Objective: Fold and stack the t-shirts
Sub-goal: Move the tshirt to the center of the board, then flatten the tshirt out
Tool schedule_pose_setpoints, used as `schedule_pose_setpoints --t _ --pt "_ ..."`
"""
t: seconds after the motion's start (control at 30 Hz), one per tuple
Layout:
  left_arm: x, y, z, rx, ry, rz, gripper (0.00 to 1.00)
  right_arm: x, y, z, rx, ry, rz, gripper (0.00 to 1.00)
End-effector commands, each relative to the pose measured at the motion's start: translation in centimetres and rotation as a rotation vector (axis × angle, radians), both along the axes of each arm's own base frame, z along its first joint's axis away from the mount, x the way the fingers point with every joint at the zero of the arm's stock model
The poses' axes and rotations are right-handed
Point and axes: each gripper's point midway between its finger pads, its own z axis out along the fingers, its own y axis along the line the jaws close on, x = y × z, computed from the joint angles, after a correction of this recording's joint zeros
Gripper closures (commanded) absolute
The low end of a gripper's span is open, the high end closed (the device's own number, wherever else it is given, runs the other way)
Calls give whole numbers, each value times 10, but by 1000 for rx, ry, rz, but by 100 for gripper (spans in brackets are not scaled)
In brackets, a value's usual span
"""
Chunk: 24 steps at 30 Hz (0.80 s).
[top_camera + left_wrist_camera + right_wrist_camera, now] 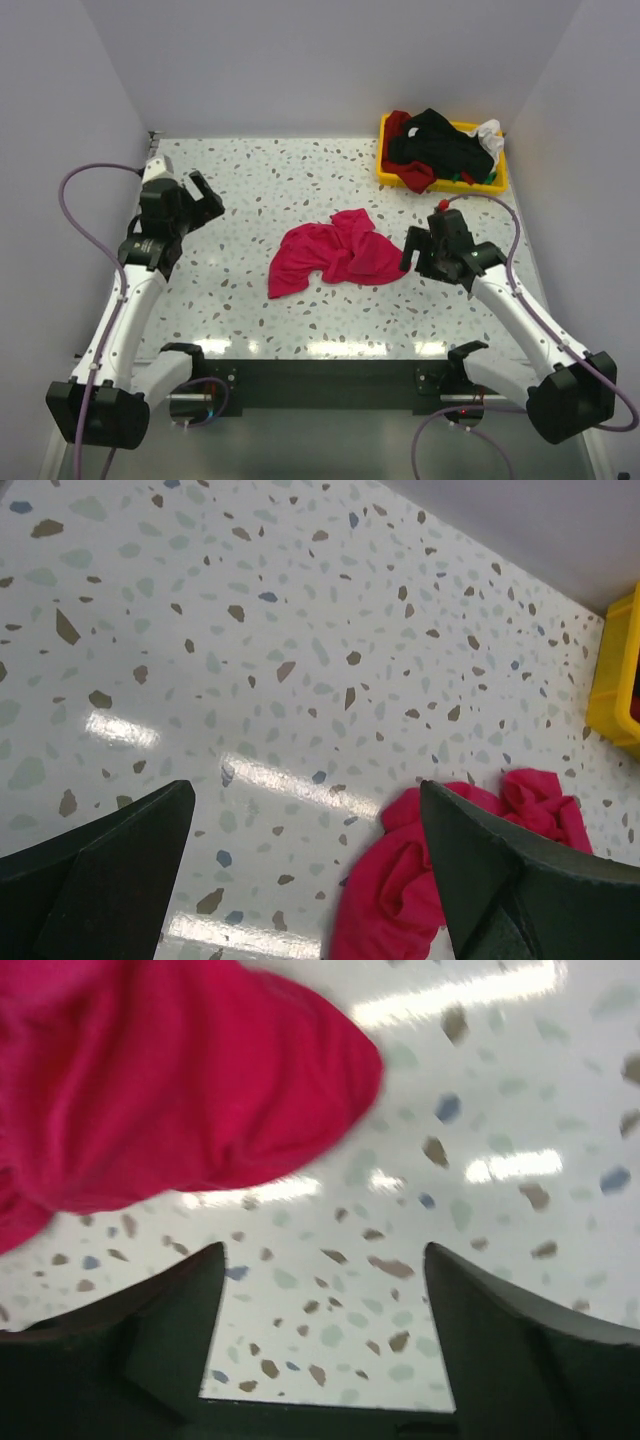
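Your right fingers [520, 1340], spread wide and empty, sit just beside the crimson-pink t-shirt [335, 255], which lies ahead-left of them; your left fingers [100, 870], equally parted, hang farther off.

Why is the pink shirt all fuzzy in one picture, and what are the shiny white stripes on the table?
Right wrist view: the crimson-pink t-shirt is blurry, close to the camera. Left wrist view: sharper, white glare streaks on the table. Top view: similar glare along its near edge.

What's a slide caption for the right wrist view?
Open right gripper above the terrazzo tabletop, beside the crumpled crimson-pink t-shirt.
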Motion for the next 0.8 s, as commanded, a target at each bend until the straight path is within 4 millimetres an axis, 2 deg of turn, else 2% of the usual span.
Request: schedule_pose_setpoints --t 0.0,0.03,0.17,0.3,0.43,0.57,0.6,0.67,0.7,0.77 --pt "-4 -28 -34 2 105 -75 0 -26 -38 5 -97 -27 -136 7" --pt "-4 -34 -37 7 111 -94 0 -27 -42 11 -105 -53 -148 1" --pt "-9 -59 -56 -20 156 -186 0 -18 -42 52 -66 -209 -141 1" --pt "-20 -77 -76 -43 190 -241 0 -10 -14 70 -3 -246 -13 1" --pt "-27 -105 -88 -80 205 -332 0 -9 40 66 -72 -247 157 1" --pt "-43 -138 -112 -104 253 -454 0 -5 75 35 -113 -177 228 1" --pt "-48 -141 -127 -104 292 -465 0 -7 85 30 -89 -167 255 1" --pt "-57 -148 -142 -101 343 -489 0 -9 115 13 -16 -140 302 1" --pt "-63 -147 -152 -92 371 -487 0 -12 123 5 -5 -125 320 1" --pt "-72 -150 -163 -83 403 -501 2 -5 133 3 13 -134 298 1"
